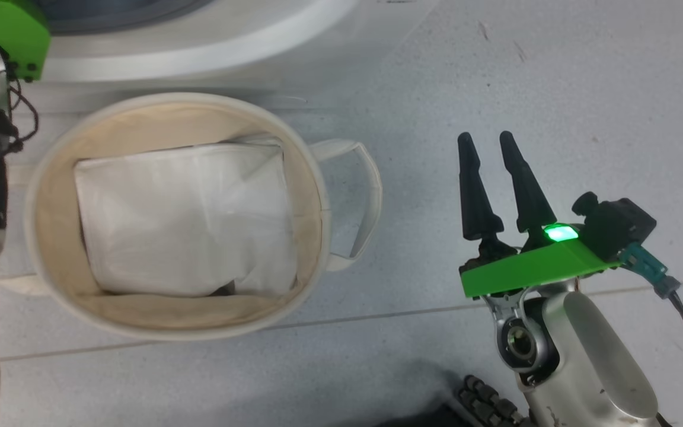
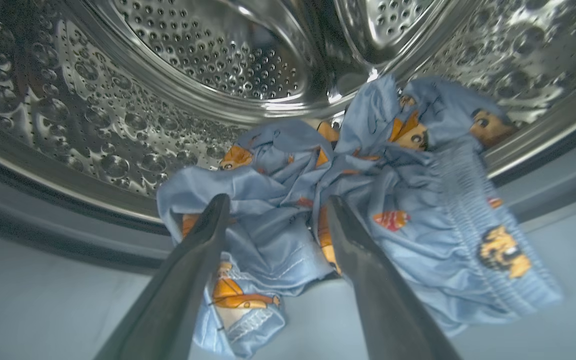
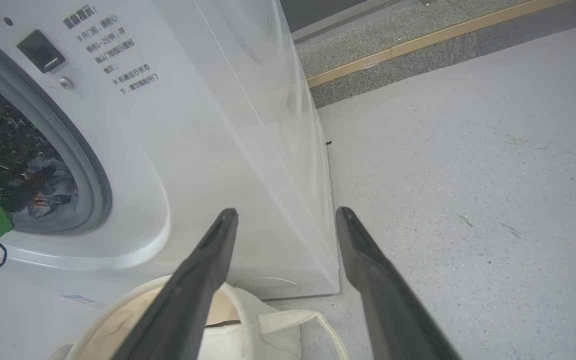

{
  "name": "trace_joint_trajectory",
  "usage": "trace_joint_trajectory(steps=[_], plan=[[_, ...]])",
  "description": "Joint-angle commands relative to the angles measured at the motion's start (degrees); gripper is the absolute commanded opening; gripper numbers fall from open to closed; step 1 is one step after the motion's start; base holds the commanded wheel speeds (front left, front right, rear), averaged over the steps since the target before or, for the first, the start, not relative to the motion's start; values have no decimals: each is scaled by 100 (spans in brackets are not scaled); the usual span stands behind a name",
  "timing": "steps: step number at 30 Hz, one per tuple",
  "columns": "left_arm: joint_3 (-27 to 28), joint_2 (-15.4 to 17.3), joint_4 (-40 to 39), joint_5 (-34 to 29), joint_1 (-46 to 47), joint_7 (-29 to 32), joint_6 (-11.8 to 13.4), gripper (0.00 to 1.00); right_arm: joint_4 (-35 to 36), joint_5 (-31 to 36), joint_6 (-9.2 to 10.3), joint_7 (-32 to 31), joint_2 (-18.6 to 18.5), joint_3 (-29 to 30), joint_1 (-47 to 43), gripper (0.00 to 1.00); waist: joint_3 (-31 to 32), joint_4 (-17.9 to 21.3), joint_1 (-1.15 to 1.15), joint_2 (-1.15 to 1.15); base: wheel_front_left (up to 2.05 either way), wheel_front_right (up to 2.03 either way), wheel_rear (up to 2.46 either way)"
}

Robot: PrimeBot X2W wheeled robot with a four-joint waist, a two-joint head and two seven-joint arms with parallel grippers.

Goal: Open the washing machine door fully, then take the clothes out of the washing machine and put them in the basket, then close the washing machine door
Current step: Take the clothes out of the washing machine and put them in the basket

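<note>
**1. Clothes** [image 2: 288, 165]. Light blue fabric printed with orange bears, bunched at the front lip of the drum [image 2: 193, 60]. One elastic-edged piece trails over the grey gasket [image 2: 43, 220]. You have none in the basket yet. The heap lies close to the mouth, so you should find it easy to reach.

**2. Left gripper** [image 2: 278, 200]. Fingers spread wide, one tip on each side of a raised fold, pinching nothing. You cannot tell whether the tips touch the cloth. The arm reaches forward through the mouth of the washer [image 3: 193, 125]. The right wrist view shows its dark finger and green mount inside the opening. Judge the door step done and the pick-up at hand.

**3. Basket** [image 1: 39, 196]. On the floor [image 1: 555, 89] just in front of the washer, near the mouth, probably set there for a short carry. It holds a folded white sheet [image 1: 187, 219], which is not part of the load.

**4. Right gripper** [image 1: 485, 139]. Fingers spread and empty, hovering over bare floor beside the basket, well apart from the drum. The forearm rises from the head view's lower right, with the fingers aimed toward the washer's corner. It looks parked clear, leaving the mouth to your left arm.
</note>
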State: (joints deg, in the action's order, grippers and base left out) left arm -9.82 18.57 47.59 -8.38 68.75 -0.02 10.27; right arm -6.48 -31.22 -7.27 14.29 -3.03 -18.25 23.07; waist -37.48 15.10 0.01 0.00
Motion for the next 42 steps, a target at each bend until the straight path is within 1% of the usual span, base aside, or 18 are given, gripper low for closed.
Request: trace_joint_trajectory(steps=[1,5,11,14,19,20,21,28,34,35,39,42], plan=[[48,330,-25,-108,219,86,73,100,202,-35,-22,71,15,-134,-36,100,-113,80,-1,0,0,0,0],[-81,473,377,-289,568,225,160,100,245,-83,-22,71,15,-183,26,100,-226,133,-1,0,0,0,0],[-269,652,903,-539,911,375,368,100,260,-84,-22,71,15,-154,54,100,-313,147,-1,0,0,0,0],[-314,668,1080,-557,1025,347,421,100,258,-64,-22,71,15,-152,58,100,-342,134,-1,0,0,0,0],[-315,621,1315,-452,1165,210,410,100,278,-25,-22,71,15,-145,90,100,-405,91,-1,0,0,0,0],[-317,608,1363,-428,1185,183,394,7,280,-15,-22,71,15,-140,98,100,-415,80,-1,0,0,0,0],[-312,593,1406,-396,1204,151,376,0,280,-4,-22,71,15,-133,106,100,-426,70,-1,0,0,0,0],[-329,455,1610,-234,1238,-268,363,0,249,74,-22,71,15,-106,131,100,-379,-31,-1,0,0,0,0],[-286,277,1651,-20,1099,-925,403,0,207,125,-22,71,15,-100,119,100,-108,-120,-1,0,0,0,0],[-286,277,1651,-20,1099,-925,403,0,207,125,-22,71,15,-100,119,100,-108,-120,-1,0,0,0,0],[-192,112,1487,220,921,-1357,381,0,148,156,-22,71,15,-98,76,100,157,-191,-1,0,0,0,0],[-135,-9,1099,409,687,-1480,344,0,100,180,-22,71,15,-88,23,100,377,-242,-1,0,0,0,0]])
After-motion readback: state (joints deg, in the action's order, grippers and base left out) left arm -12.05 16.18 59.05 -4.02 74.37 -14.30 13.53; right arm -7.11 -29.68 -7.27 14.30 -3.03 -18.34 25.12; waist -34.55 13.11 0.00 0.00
